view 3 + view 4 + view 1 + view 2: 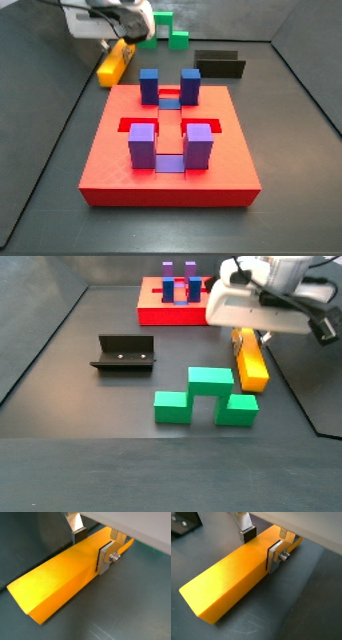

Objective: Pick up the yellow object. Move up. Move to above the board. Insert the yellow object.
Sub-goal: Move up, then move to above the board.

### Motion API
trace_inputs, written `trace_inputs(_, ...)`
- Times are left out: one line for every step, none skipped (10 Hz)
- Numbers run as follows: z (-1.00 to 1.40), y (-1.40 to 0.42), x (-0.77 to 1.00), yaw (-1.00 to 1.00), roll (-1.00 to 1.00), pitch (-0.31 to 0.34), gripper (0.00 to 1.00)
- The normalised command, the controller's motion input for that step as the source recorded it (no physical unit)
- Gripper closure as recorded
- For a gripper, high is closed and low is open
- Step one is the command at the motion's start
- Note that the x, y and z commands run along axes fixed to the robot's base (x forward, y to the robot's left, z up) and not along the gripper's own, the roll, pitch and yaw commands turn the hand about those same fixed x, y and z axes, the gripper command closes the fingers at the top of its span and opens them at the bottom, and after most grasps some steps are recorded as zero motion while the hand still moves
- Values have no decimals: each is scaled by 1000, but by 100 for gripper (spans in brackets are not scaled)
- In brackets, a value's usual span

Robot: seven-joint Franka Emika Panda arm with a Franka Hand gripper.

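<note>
Yellow object (228,582) clamped in claw (263,546), no readable writing, red board (170,150) apart.

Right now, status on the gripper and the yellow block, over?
Gripper down at the middle of the yellow block, fingers on both its sides. Block looks flat on floor. Green block alongside; red board farther off.
</note>
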Motion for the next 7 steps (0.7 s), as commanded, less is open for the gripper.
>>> trace_inputs(623,-42,-128,-17,-8,91,100)
trace_inputs(377,-14,-70,-15,9,78,100)
trace_inputs(1400,0,0,0,0,0,100)
trace_inputs(1400,0,-7,9,1,11,100)
trace_inputs(1400,-2,-45,2,10,50,100)
trace_inputs(1400,4,-41,2,25,35,100)
trace_inputs(1400,10,1,4,33,35,100)
